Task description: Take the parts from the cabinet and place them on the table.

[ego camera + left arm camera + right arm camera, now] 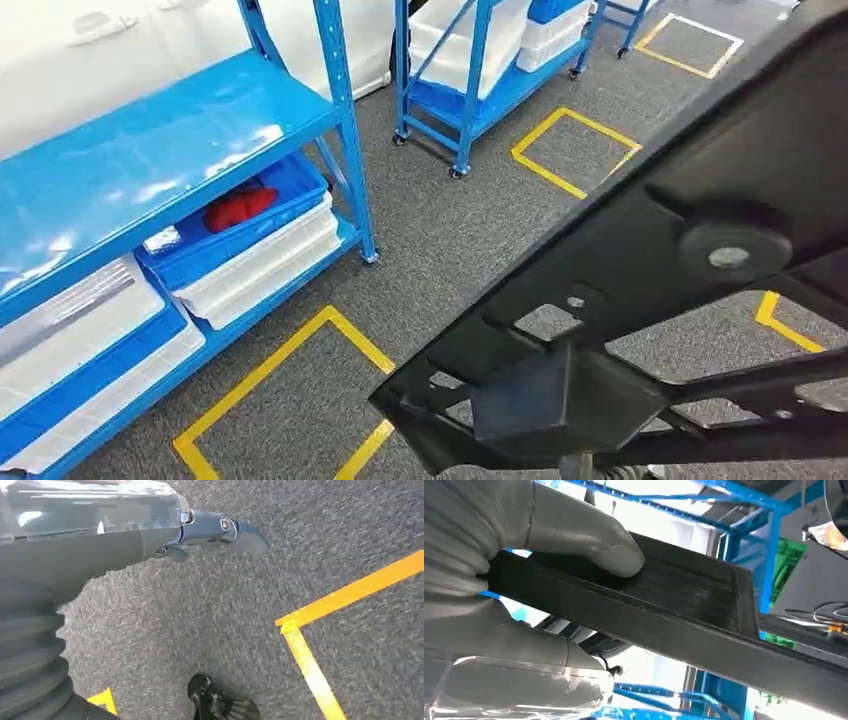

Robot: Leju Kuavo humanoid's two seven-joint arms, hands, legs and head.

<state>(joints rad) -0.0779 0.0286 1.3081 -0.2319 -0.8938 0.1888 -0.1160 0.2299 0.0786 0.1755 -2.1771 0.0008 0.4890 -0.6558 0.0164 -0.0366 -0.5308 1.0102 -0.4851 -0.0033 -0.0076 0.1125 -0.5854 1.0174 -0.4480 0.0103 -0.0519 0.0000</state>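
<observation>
The large black plastic part (640, 330), a flat ribbed panel with cut-out openings and a round boss, fills the lower right of the head view, held up high and close to the camera, above the grey carpet floor (450, 230) with its yellow tape squares (280, 390). The right wrist view gives what the head view hides: the right hand (524, 590) is clamped on an edge of that same black part (684, 615), the thick grey thumb (594, 545) pressed on one face and the rest of the hand under the other. Behind the part in that view stand blue frame bars (769, 555) and something green (786, 562), too blurred to name. The head view places the part well apart from the blue metal shelving rack (170, 150) on the left, whose lower level carries white and blue plastic bins (250, 250), one with a red cloth-like lump (238, 208) in it; a second blue wheeled rack (470, 80) stands further off. The left wrist view looks down at the carpet and a yellow tape corner (320, 630); the left hand (150, 535) holds nothing, one dark finger (235, 530) stretched out straight, but whether the others are spread or curled cannot be told.
</observation>
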